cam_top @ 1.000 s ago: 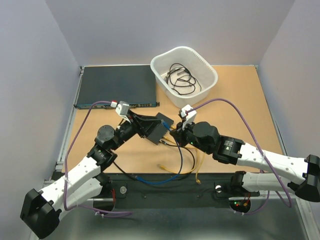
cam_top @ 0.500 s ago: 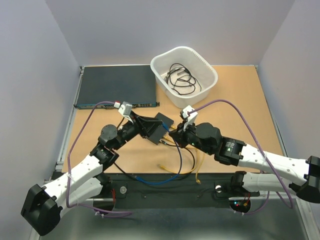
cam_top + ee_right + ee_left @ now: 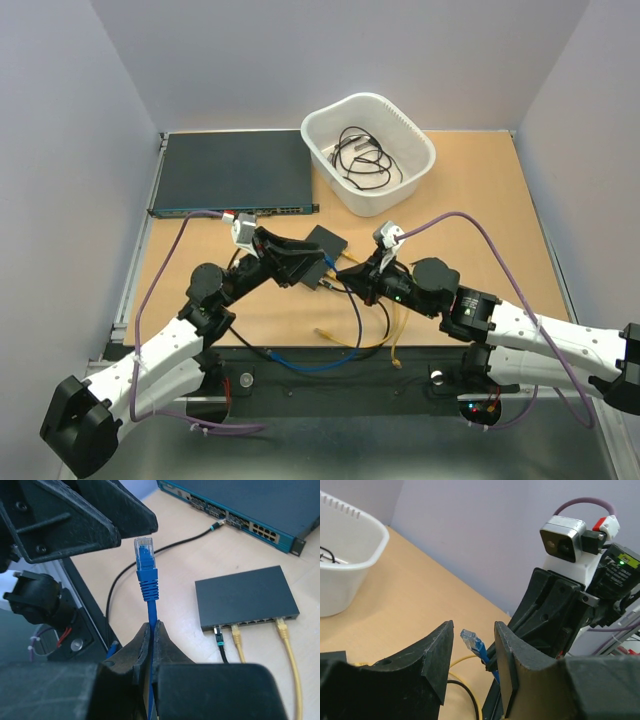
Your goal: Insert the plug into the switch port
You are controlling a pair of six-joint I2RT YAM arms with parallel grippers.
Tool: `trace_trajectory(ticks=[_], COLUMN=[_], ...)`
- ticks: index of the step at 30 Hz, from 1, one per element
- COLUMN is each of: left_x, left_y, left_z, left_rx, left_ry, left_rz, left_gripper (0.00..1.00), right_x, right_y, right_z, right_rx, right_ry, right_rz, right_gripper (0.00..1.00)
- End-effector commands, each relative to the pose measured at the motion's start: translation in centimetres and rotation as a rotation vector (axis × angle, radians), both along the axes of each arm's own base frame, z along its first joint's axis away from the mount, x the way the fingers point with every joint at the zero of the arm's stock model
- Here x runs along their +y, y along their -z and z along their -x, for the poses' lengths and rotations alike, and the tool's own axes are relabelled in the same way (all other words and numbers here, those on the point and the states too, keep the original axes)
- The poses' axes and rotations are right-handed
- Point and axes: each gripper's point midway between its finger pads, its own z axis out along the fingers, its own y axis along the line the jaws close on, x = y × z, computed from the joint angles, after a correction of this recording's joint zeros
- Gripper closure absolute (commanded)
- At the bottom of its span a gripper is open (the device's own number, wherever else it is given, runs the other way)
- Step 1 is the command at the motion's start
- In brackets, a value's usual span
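Two grippers: left gripper (image 3: 473,630), right gripper (image 3: 151,629). One blue plug (image 3: 144,555), upper middle of the right wrist view. One small switch (image 3: 245,597) at the right there, with three plugs in it: two yellow plugs (image 3: 236,639), one black plug (image 3: 218,634). One rack unit (image 3: 270,500), upper right. One white tub (image 3: 372,203).

The plug (image 3: 143,545) above the right tool (image 3: 152,626) — clear glossy plastic, blue ribbed rubbery boot. Beyond that tool, the switch box (image 3: 245,597) is smooth matt black on a pale, matt wood-look worktop (image 3: 190,560). Fingers (image 3: 432,655) of the left tool (image 3: 473,630) — grainy black plastic.
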Motion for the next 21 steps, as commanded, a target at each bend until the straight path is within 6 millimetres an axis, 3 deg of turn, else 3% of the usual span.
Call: trace_trajectory(ticks=[1, 7, 12, 15, 18, 20, 21], left_x=[-0.2, -0.5, -0.3, -0.2, -0.2, -0.3, -0.2], left_y=[-2.2, -1.4, -1.6, -1.8, -1.6, -0.7, -1.1], left_z=[1.8, 1.4, 1.4, 1.4, 1.2, 0.7, -0.1], left_rx=[-0.098, -0.07, -0.072, -0.074, -0.062, -0.012, 0.011], left_ry=[0.071, 0.066, 0.058, 0.052, 0.046, 0.031, -0.008], left_rz=[0.053, 0.043, 0.057, 0.064, 0.057, 0.027, 0.024], left_gripper=[0.51, 0.52, 0.6, 0.72, 1.0, 1.0, 1.0], right_x=[1.0, 1.6, 2.0, 2.2, 2.3, 2.1, 1.9], right_y=[-3.7, -4.1, -3.8, -3.6, -3.3, -3.4, -3.6], right_z=[0.6, 1.0, 1.1, 1.1, 0.9, 0.3, -0.1], right_rx=[-0.047, -0.043, -0.036, -0.034, -0.036, -0.039, -0.042], right_ry=[-0.051, -0.084, -0.098, -0.102, -0.095, -0.063, -0.037], right_rz=[-0.135, -0.155, -0.157, -0.148, -0.138, -0.133, -0.119], right_gripper=[1.0, 1.0, 1.0, 1.0, 0.99, 0.99, 0.92])
